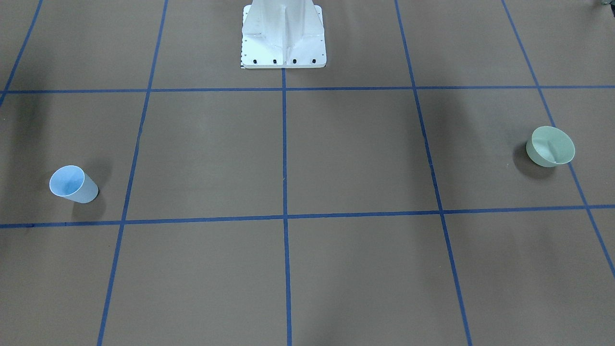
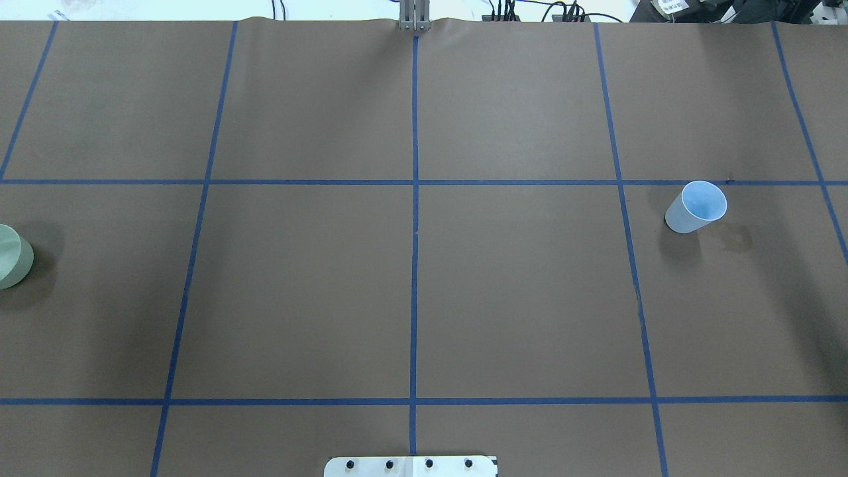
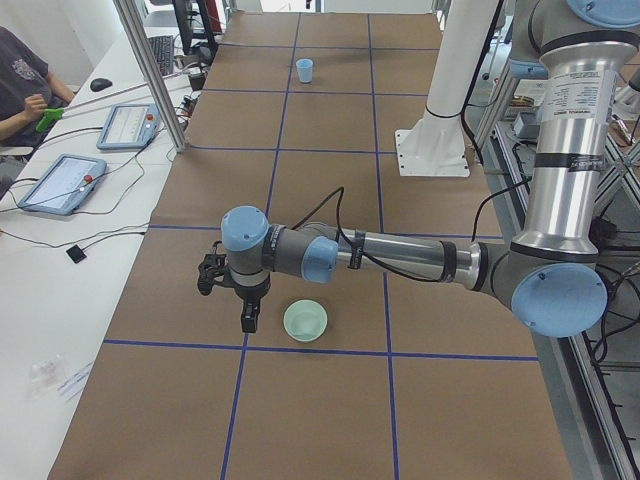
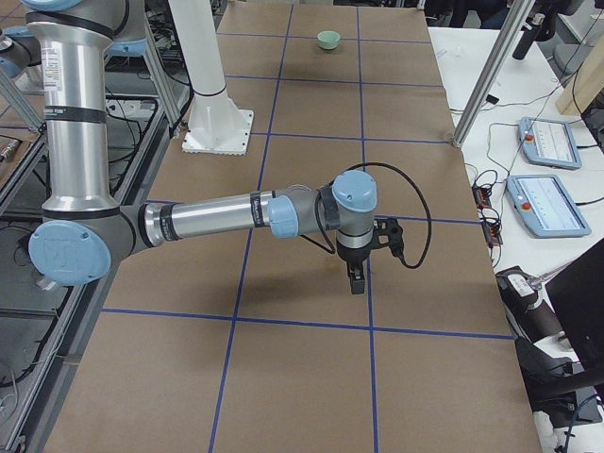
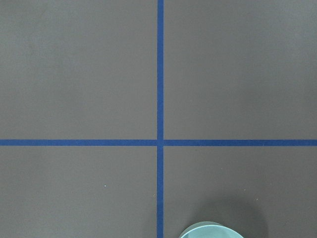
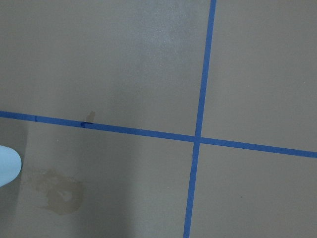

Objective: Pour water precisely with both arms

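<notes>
A light blue cup (image 1: pixel 73 184) (image 2: pixel 695 207) stands upright on the brown table, its edge also showing in the right wrist view (image 6: pixel 7 166). At the other end stands a pale green bowl (image 1: pixel 550 146) (image 3: pixel 305 321) (image 5: pixel 210 230). The water is hidden from me; neither vessel shows a glint. The left arm (image 3: pixel 400 255) reaches out, and its left gripper (image 3: pixel 248 320) hangs high, just beside the bowl. The right arm (image 4: pixel 217 217) holds the right gripper (image 4: pixel 357 281) pointing down above the paper. Only the side views show the grippers, so I cannot tell their state.
The white pedestal (image 1: pixel 283 33) is bolted at the robot's side of the table. A damp stain (image 2: pixel 732 237) (image 6: pixel 62 196) marks the paper beside the cup. A seated person (image 3: pixel 25 85) and tablets (image 3: pixel 60 183) are at a side table; blue tape lines grid the paper.
</notes>
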You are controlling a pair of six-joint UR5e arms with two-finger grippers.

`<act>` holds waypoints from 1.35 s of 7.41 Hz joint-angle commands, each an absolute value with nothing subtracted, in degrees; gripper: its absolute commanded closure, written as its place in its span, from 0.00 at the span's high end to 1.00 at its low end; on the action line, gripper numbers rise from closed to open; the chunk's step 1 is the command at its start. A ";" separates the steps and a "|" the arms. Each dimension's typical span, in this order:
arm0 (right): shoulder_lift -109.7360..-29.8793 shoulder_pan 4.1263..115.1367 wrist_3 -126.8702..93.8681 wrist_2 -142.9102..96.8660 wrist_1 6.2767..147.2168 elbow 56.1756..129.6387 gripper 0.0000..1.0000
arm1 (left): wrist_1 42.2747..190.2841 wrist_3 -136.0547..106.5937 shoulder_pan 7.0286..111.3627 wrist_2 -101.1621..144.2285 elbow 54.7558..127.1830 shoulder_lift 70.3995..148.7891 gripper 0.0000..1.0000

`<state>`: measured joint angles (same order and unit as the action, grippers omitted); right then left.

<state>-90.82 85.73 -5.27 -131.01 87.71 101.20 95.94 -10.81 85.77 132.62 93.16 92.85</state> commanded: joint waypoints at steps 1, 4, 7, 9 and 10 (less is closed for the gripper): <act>-90.88 85.52 -5.36 -131.05 87.71 101.08 0.99 | 96.06 -10.72 85.43 132.89 94.65 91.16 1.00; -91.58 85.17 -5.36 -131.13 87.63 101.16 0.99 | 96.85 -10.63 85.43 133.85 94.92 88.07 1.00; -91.76 84.90 -5.27 -131.31 87.54 101.60 0.99 | 99.48 -10.54 85.17 134.47 94.75 87.11 1.00; -92.11 84.82 -5.10 -131.40 87.54 101.51 0.99 | 103.69 -10.63 83.86 134.47 94.13 85.62 1.00; -92.28 84.73 -5.10 -131.40 87.63 101.60 0.99 | 105.10 -10.81 81.32 134.30 94.04 84.56 1.00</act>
